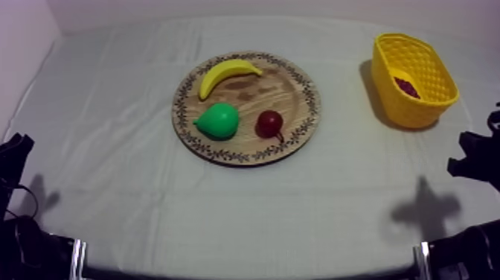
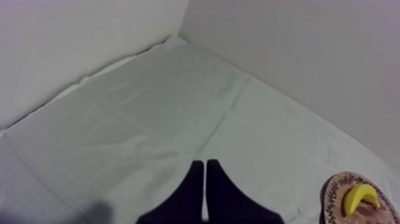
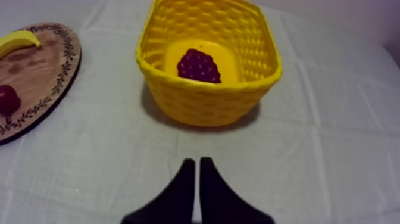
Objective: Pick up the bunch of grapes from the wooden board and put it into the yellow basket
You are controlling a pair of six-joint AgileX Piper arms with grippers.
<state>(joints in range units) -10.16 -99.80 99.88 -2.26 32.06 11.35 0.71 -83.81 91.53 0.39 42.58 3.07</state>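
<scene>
FRUIT SORTED: The grapes [image 3: 199, 65] lie on the floor of the basket [image 1: 402, 112], which stands at the upper right of the top view, close to the right edge of the cloth [image 1: 245, 216] and well apart from the board [image 1: 260, 89]. The board sits just above the frame's centre. It carries the banana [image 1: 223, 74] along its upper left rim, the pear [image 1: 218, 121] at lower left and the small red fruit [image 1: 269, 123] near the pear at lower right, all three inside the rim.

A strip of bare cloth separates board and basket. A wider band of it runs across the lower half of the frame from side to side, and more lies open between the board and the left edge.

The left arm [image 1: 16, 160] shows as a black shape at the lower left edge. The right arm [image 1: 476, 160] is at the right edge, below the basket.

In the left wrist view the left gripper [image 2: 204, 164] has its fingers pressed together in a narrow wedge, holding nothing. It is above bare cloth that runs to a corner between two walls, with the board's rim and the banana off to one side.

In the right wrist view the right gripper [image 3: 197, 161] is likewise pressed together on nothing. It hovers over bare cloth short of the basket's near wall.
</scene>
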